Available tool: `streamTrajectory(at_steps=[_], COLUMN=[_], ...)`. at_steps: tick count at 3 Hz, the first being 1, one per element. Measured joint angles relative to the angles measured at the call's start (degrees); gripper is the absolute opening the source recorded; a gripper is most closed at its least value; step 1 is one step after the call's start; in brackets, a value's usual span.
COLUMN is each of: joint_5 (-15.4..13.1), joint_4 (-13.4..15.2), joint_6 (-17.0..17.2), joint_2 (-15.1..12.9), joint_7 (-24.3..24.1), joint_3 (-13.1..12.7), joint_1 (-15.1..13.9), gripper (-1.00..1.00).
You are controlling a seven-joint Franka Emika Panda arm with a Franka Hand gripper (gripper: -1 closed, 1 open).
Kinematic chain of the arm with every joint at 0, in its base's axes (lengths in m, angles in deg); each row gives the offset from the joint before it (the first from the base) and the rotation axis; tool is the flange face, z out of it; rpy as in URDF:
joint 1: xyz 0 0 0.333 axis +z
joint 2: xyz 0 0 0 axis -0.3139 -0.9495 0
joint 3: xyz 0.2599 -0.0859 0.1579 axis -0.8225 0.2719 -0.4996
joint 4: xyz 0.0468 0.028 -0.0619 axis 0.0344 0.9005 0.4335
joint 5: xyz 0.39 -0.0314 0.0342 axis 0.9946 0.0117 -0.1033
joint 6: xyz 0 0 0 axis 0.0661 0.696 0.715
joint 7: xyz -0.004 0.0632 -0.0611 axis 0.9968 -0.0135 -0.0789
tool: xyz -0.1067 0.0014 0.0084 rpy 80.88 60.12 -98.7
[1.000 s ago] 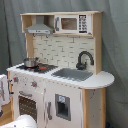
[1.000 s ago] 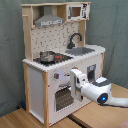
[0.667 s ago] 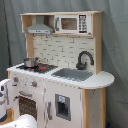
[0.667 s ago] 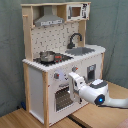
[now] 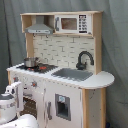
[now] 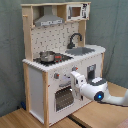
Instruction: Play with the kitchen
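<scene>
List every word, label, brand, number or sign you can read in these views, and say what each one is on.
No text can be read in either exterior view.
Microwave keypad on the kitchen: marks too blurred to read.
Knobs below the stove: no readable markings.
Gripper: no readable label; only a blue light on the arm.
</scene>
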Motion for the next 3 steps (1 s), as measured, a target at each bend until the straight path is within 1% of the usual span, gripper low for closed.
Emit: streamTrajectory(at_steps=[1, 2, 3], joint_5=[0.00, 0.00, 0.00], joint_4=[2.22, -1.52, -1.84], joint_6=[-0.38, 0.23, 0.78], joint_2=[1.20, 1.20, 1.23], joint_7=[-5.13, -8.19, -8.42], joint_3=[0.21, -0.41, -0.27], joint_1=[1.19, -1.94, -1.96], gripper=[1.00, 1.00, 1.00])
